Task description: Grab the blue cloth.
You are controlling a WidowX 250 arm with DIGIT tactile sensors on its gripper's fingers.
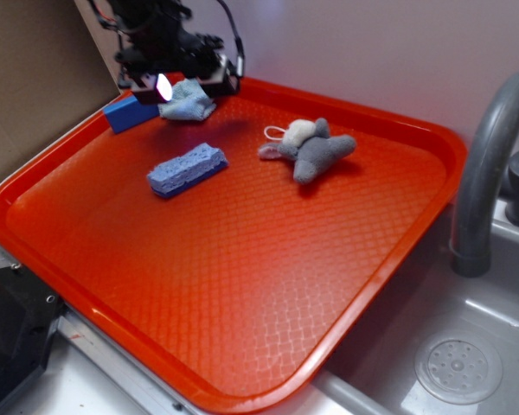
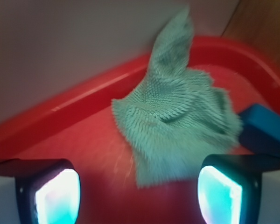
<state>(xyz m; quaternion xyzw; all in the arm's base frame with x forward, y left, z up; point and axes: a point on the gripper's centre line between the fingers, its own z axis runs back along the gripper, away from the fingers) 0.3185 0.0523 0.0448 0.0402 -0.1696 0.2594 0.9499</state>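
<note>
The blue cloth (image 1: 190, 100) is a small pale blue-grey rag, crumpled at the far left corner of the red tray (image 1: 242, 294). In the wrist view the cloth (image 2: 177, 116) lies ahead of and between my fingers, one corner sticking up. My gripper (image 1: 177, 85) hovers near the cloth, by the tray's back rim. It is open and empty (image 2: 137, 196); the two lit pads (image 2: 58, 198) stand wide apart, with bare tray between them.
A dark blue sponge block (image 1: 130, 112) lies just beside the cloth, also in the wrist view (image 2: 266, 128). A light blue porous sponge (image 1: 187, 169) and a grey plush toy (image 1: 311, 149) lie mid-tray. A sink with a grey faucet (image 1: 493, 173) is on the right.
</note>
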